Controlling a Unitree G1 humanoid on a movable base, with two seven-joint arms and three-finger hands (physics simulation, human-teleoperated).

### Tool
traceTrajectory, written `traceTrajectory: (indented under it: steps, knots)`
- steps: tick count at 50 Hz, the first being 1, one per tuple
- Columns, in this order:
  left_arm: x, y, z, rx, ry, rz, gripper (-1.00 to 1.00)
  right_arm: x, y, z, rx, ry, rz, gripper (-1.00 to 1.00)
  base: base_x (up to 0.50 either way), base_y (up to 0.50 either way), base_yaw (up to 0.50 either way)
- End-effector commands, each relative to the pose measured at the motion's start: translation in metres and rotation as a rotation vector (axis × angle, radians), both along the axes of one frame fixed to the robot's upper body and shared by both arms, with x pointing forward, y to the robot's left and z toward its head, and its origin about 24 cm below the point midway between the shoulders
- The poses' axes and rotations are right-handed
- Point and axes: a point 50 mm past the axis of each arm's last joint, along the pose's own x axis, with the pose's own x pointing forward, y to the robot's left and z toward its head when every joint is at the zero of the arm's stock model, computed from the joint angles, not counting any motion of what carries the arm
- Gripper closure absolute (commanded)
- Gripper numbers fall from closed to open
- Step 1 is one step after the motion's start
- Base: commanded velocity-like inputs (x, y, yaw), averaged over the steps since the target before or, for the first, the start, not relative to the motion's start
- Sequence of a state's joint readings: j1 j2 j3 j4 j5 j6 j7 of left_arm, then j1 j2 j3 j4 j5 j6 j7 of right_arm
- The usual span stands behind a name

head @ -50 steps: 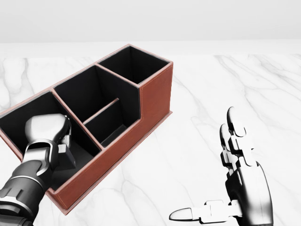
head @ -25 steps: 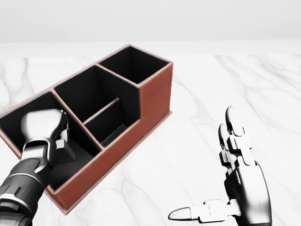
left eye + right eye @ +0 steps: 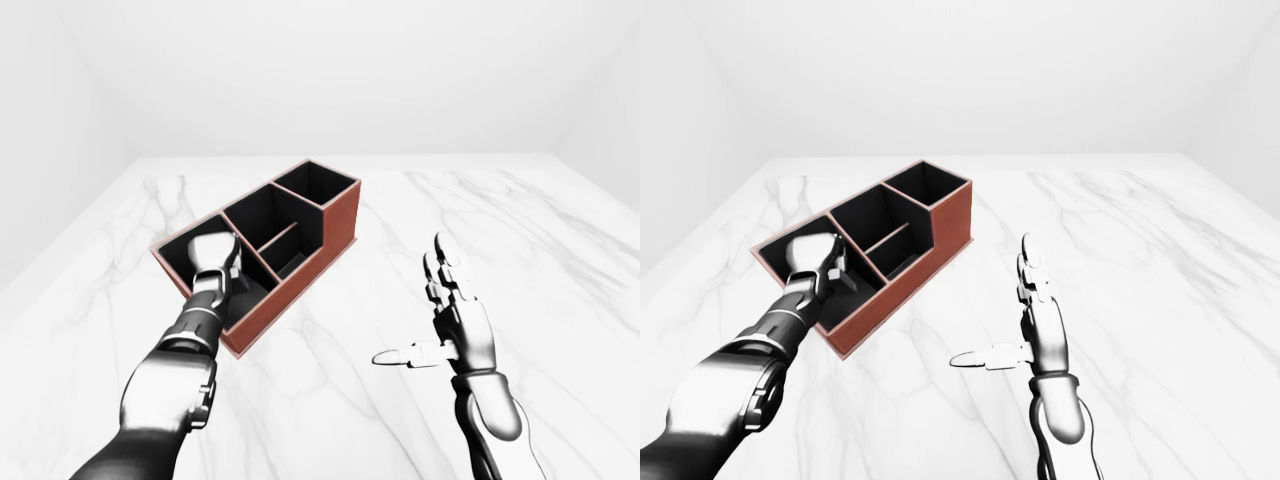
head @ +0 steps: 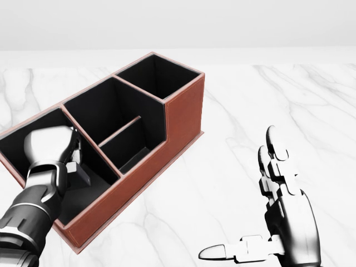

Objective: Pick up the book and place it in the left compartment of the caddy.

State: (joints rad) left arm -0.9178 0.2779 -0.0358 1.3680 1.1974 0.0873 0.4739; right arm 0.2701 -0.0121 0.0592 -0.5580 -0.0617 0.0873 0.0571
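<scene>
Reaching hand: the left hand (image 4: 49, 146) sits inside the caddy's (image 4: 181, 111) left compartment, at the head view's lower left
Left grip: fingers hidden below the knuckles, cannot tell if closed
Book: a dark slab (image 4: 83, 178) just beside that hand may be it, not certain
Right hand (image 4: 283, 206): fingers spread apart, empty, hovering over the marble table (image 4: 267, 100), well apart from the caddy

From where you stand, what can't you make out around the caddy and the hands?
- Book: not clearly seen in any view; the left hand fills the left compartment of the caddy, a dark shape under it unclear.
- Left hand's fingers: hidden behind its own back, grip unknown.
- Right hand: wrist cut off by the head view's bottom edge.
</scene>
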Motion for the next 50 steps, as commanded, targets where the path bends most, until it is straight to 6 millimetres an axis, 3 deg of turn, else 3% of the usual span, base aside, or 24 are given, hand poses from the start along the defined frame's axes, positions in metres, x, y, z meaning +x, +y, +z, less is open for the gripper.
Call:
traceTrajectory:
  steps: [1, 5, 6, 7, 8, 41, 50]
  knots:
    - [0.0014, -0.0014, 0.0037, 0.007, -0.03, -0.006, 1.0, -0.0001, -0.0002, 0.0002, 0.0, -0.001, 0.0, -1.0, 0.0, 0.0, 0.0]
    - [0.001, -0.0018, 0.0027, 0.004, -0.027, -0.006, 1.0, 0.0001, -0.0003, 0.0, 0.001, 0.0, 0.0, -1.0, 0.0, 0.0, 0.0]
    - [0.0009, -0.0019, 0.0026, 0.002, -0.03, -0.004, 0.69, 0.0002, -0.0003, -0.0001, 0.001, 0.0, 0.0, -1.0, 0.0, 0.0, 0.0]
    - [0.0004, -0.0021, 0.002, 0.005, -0.036, -0.006, -0.49, 0.0003, -0.0001, 0.0, 0.0, 0.0, 0.001, -1.0, 0.0, 0.0, 0.0]
    - [0.0007, -0.0019, 0.0025, 0.001, -0.035, -0.003, -1.0, 0.0002, 0.0, 0.0001, 0.0, -0.001, 0.001, -1.0, 0.0, 0.0, 0.0]
    - [-0.0032, -0.0007, -0.0052, -0.012, -0.01, 0.005, -1.0, 0.0, 0.0002, 0.0004, 0.0, -0.002, 0.001, -1.0, 0.0, 0.0, 0.0]
    - [-0.0011, 0.0028, 0.0024, -0.063, -0.07, 0.036, -1.0, 0.0005, 0.0003, 0.0002, -0.001, -0.001, 0.001, -1.0, 0.0, 0.0, 0.0]
